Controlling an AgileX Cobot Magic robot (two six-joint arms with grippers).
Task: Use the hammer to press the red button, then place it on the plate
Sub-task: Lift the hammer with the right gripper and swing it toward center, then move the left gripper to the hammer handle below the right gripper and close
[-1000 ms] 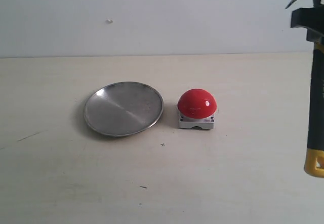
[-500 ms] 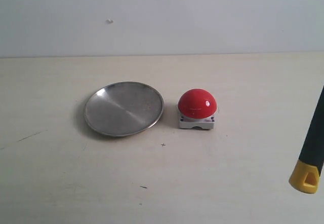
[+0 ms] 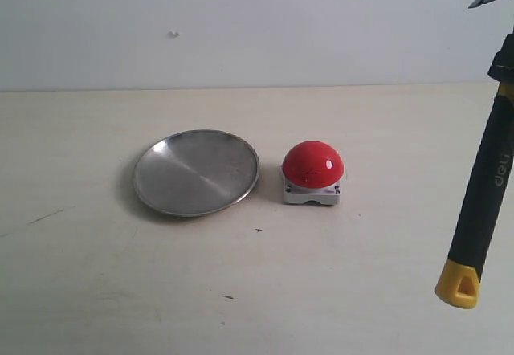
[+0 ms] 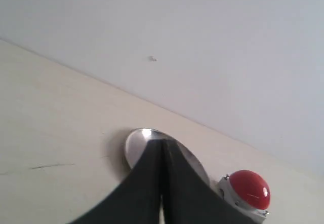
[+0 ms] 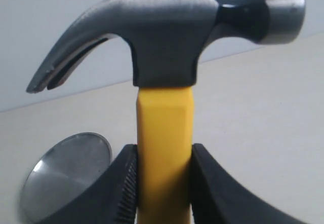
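The hammer point(image 3: 484, 194) hangs in the air at the far right of the exterior view, tilted, with its yellow looped end low and toward the button and its claw at the top corner. My right gripper point(image 5: 163, 152) is shut on the hammer's yellow neck point(image 5: 164, 133) just under the dark head point(image 5: 167, 36). The red button point(image 3: 312, 165) sits on its grey base on the table, left of the hammer. The plate point(image 3: 196, 172) lies just left of the button and holds nothing. My left gripper point(image 4: 162, 150) is shut and holds nothing, in front of the plate point(image 4: 135, 144) and the red button point(image 4: 249, 189).
The pale table point(image 3: 361, 275) runs back to a plain light wall point(image 3: 257, 26). A few small dark marks dot the tabletop in front of the plate.
The hammer has swung from upright to tilted, its yellow end moving left toward the button. Its head dipped out of view and is back at the top right corner.
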